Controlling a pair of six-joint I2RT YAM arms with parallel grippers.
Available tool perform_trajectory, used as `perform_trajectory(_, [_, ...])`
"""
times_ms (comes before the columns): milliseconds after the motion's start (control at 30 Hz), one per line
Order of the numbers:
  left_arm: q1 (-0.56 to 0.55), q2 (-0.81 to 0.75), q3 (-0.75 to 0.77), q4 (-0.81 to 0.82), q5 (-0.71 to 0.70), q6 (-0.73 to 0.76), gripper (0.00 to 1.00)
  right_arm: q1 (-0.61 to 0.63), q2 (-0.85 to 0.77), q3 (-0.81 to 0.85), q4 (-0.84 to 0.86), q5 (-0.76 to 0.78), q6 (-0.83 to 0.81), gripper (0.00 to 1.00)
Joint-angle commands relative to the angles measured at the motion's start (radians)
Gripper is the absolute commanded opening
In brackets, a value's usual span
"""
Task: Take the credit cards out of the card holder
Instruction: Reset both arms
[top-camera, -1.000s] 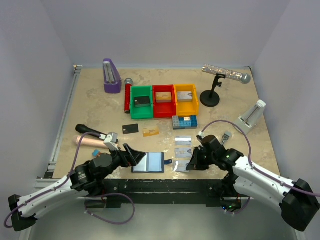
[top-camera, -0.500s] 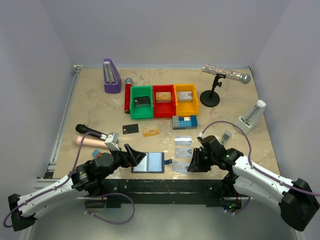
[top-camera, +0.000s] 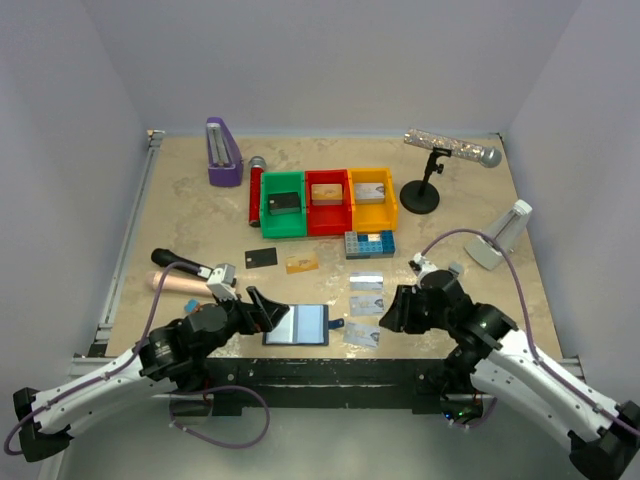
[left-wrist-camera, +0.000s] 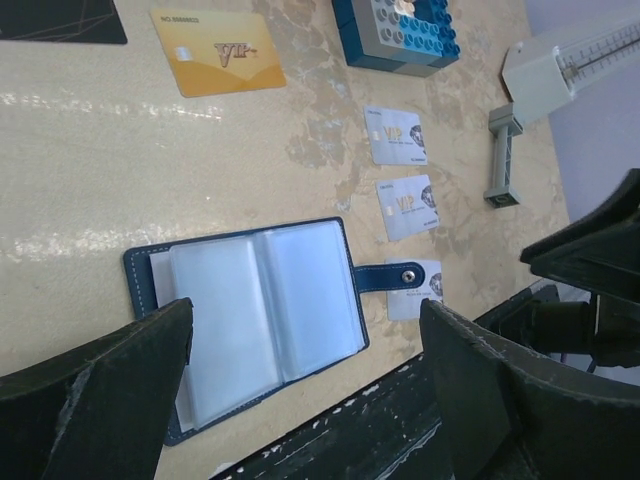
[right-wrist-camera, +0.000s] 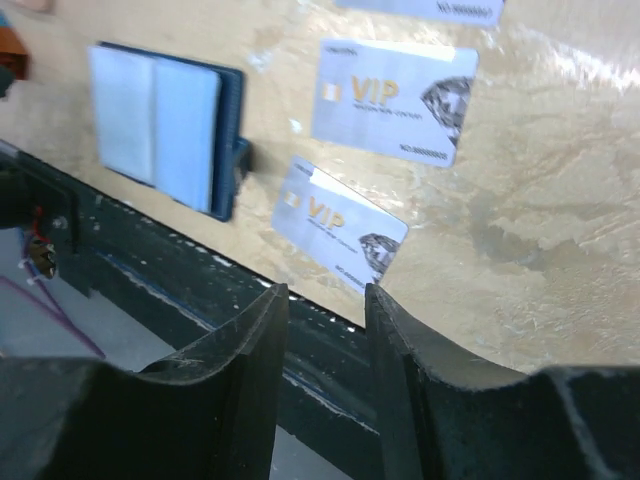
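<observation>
The navy card holder (top-camera: 297, 325) lies open and flat near the table's front edge, its pale pockets (left-wrist-camera: 250, 310) facing up. Three silvery credit cards (top-camera: 365, 280) (top-camera: 366, 303) (top-camera: 362, 333) lie in a column to its right, the nearest one (right-wrist-camera: 340, 220) by the snap tab (left-wrist-camera: 390, 275). A black card (top-camera: 261, 257) and a gold card (top-camera: 302, 263) lie farther back. My left gripper (left-wrist-camera: 305, 330) hangs open, straddling the holder's near side. My right gripper (right-wrist-camera: 325, 300) is open and empty, just short of the nearest silver card.
Green (top-camera: 283, 176), red (top-camera: 327, 174) and yellow (top-camera: 371, 172) bins stand mid-table, each with a card inside. A blue studded brick plate (top-camera: 369, 243) sits before them. A microphone on a stand (top-camera: 452, 148), a white device (top-camera: 500, 232) and a purple object (top-camera: 222, 152) ring the back.
My right gripper has opened and drawn back to the right, leaving a silver card flat on the table beside the holder's tab. The left arm has barely moved.
</observation>
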Motion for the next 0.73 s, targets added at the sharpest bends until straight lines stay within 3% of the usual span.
perform_trajectory(0, [0.000,0.059,0.124,-0.148,-0.086,-0.007,1.00,0.077,-0.126,0.115,-0.129,0.198,-0.084,0.43])
perform_trajectory(133, [0.000,0.122,0.213,-0.292,-0.144,-0.006,1.00,0.338,-0.100,0.215,-0.218,0.478,-0.081,0.52])
perform_trajectory(300, [0.000,0.151,0.291,-0.394,-0.195,-0.032,1.00,0.583,0.201,0.422,-0.386,0.800,-0.011,0.56])
perform_trajectory(367, [0.000,0.141,0.303,-0.415,-0.200,-0.038,1.00,0.604,0.260,0.472,-0.389,0.853,0.003,0.57])
perform_trajectory(500, [0.000,0.104,0.303,-0.427,-0.203,-0.046,1.00,0.606,0.228,0.453,-0.262,0.835,-0.042,0.60])
perform_trajectory(700, [0.000,0.196,0.349,-0.510,-0.216,-0.093,1.00,0.604,0.174,0.448,-0.205,0.818,-0.092,0.65])
